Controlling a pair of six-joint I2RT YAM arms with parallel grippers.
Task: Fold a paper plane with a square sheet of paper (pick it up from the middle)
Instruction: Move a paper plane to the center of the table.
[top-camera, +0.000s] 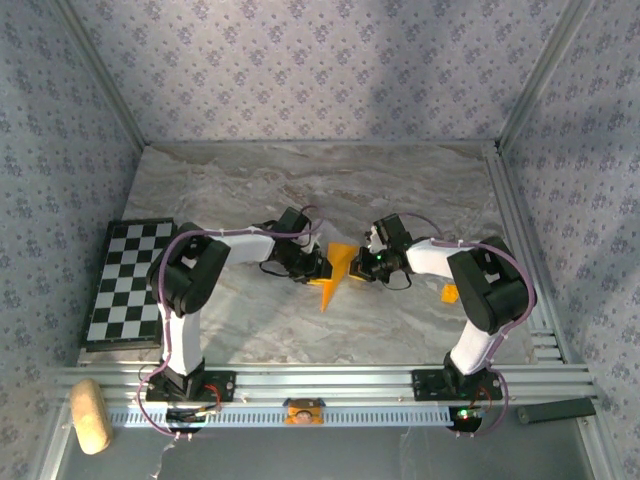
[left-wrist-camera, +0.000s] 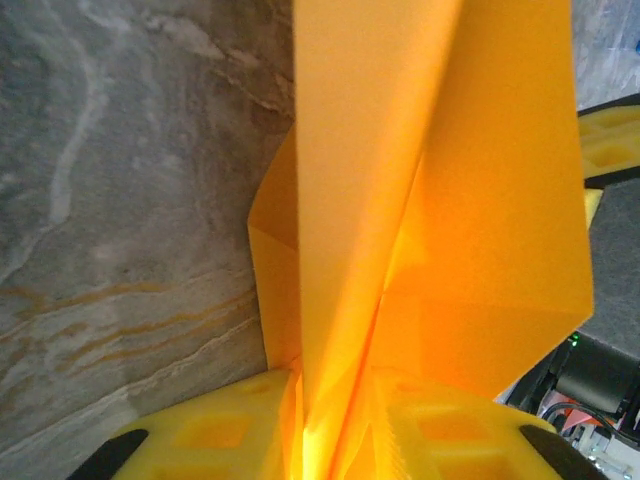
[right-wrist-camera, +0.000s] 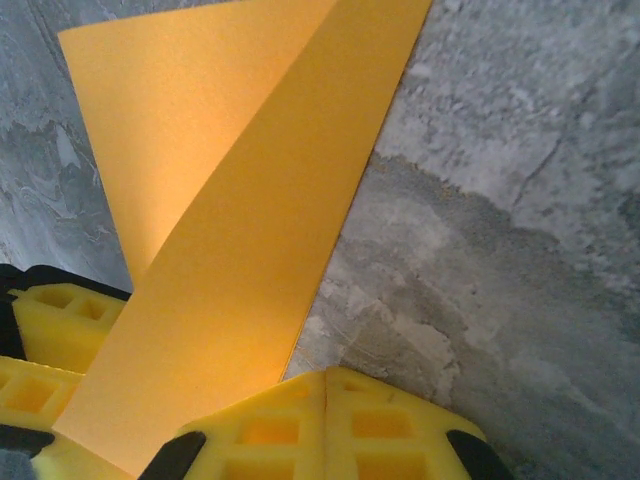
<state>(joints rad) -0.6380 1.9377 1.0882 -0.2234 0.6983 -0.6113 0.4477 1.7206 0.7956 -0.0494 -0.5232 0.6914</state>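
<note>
Left tool (left-wrist-camera: 335, 420) clamps the paper plane (left-wrist-camera: 400, 200); right tool (right-wrist-camera: 325, 400) closed beside it, chequered board (top-camera: 125, 285) well apart.

Item: paper plane (top-camera: 337, 264), orange-yellow, part-folded.
Pose: creased lengthwise, narrow tip toward the near edge.
Location: mid worktop (top-camera: 300, 190), pinched in my left jaws.

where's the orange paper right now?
Top view: orange paper is mid-table, between the left pincer and right pincer; left wrist view shows it clamped between the left pincer's fingers.
</note>
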